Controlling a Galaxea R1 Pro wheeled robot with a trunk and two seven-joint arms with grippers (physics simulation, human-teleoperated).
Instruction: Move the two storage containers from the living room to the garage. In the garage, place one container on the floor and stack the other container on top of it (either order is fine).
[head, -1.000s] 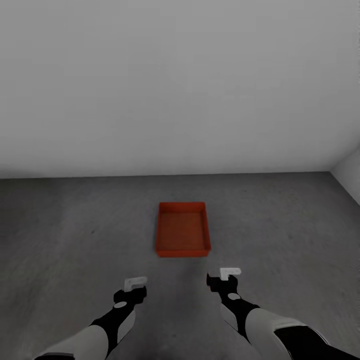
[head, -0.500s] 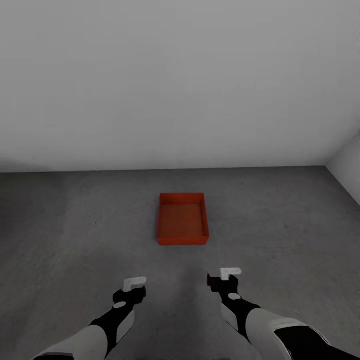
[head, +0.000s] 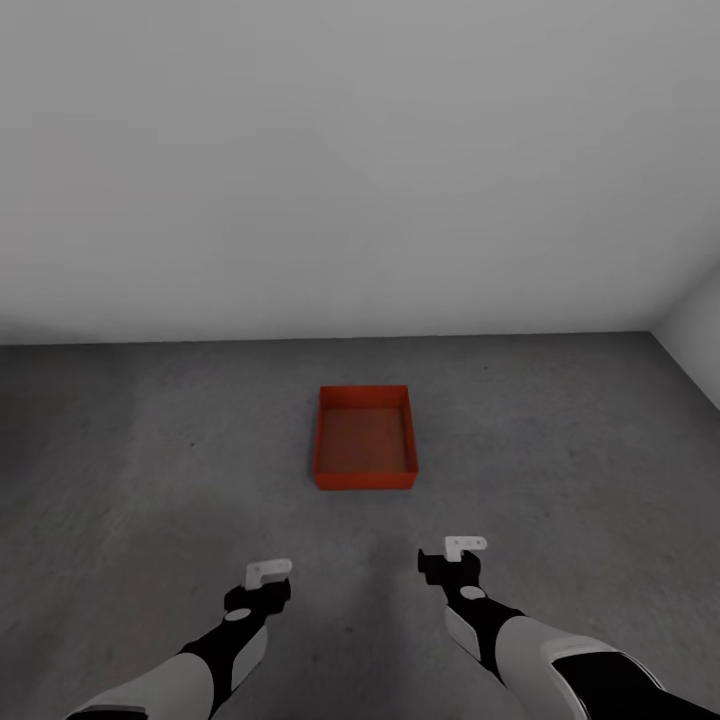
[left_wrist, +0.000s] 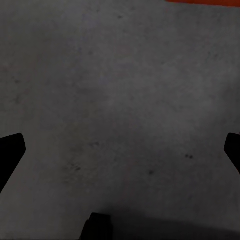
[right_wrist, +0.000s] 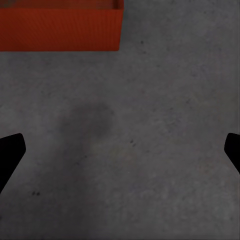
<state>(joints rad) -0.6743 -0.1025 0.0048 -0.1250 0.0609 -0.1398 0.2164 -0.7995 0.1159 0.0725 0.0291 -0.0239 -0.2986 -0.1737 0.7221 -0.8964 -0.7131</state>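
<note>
Dark grey, mottled concrete floor (head: 140, 460) runs up to a bare pale grey wall (head: 360, 170), with a second wall meeting it off to the right. One open red-orange storage container (head: 364, 437) sits flat on the floor ahead of both grippers, between their lines, its slightly longer axis pointing away toward the wall. The left gripper (head: 262, 585) and right gripper (head: 455, 560) hang above the floor, fingers spread wide, holding nothing.

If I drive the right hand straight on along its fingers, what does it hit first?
Most likely bare floor: the right hand is open and aimed at concrete, with the storage container farther ahead and off to one side.
</note>
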